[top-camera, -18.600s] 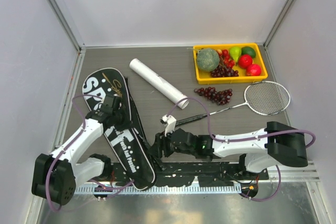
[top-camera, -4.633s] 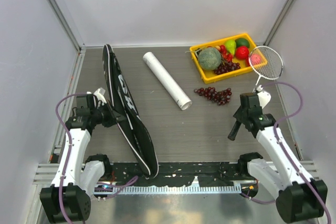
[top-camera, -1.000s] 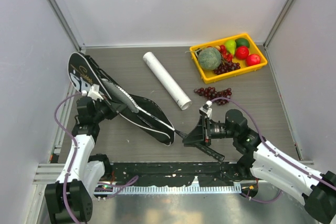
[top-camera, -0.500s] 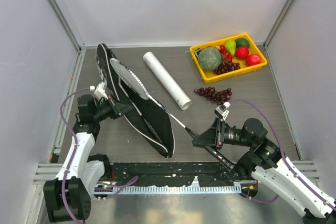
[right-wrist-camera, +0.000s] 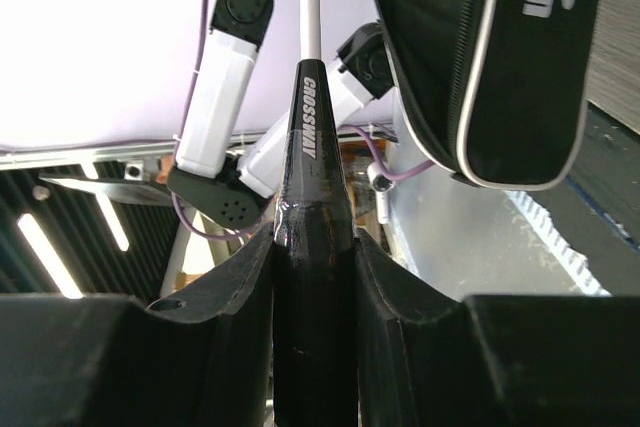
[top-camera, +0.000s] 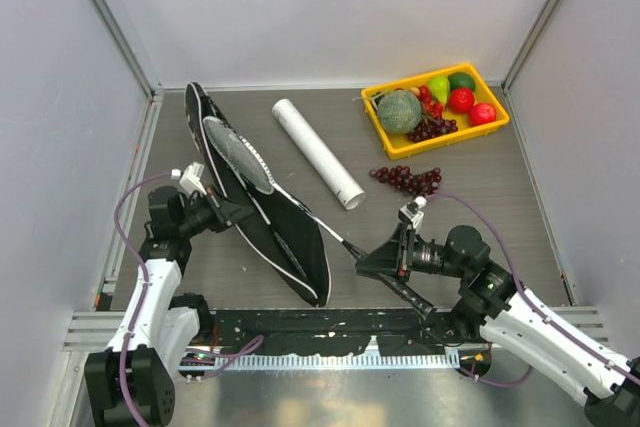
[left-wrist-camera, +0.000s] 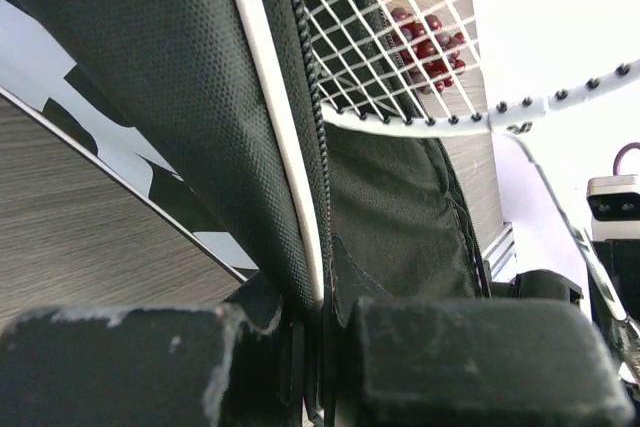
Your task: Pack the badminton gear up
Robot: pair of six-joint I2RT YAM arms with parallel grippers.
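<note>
Grey wood-grain table (top-camera: 480,237) between white walls; at the left of the top view the left gripper (top-camera: 222,215) is clamped on the zip edge of the black SPORT bag (top-camera: 290,252), propping it open on its side; the right gripper (top-camera: 370,261), lower centre, is closed around the black handle (right-wrist-camera: 312,197) of a racket (top-camera: 238,155), whose silver head appears to lie in the bag's mouth, shaft and handle outside; packing looks under half done; the white tube (top-camera: 317,152) lies loose at upper centre; a second racket's shaft and handle show inside the bag; no shuttlecocks show, and whether they are bagged I cannot tell.
</note>
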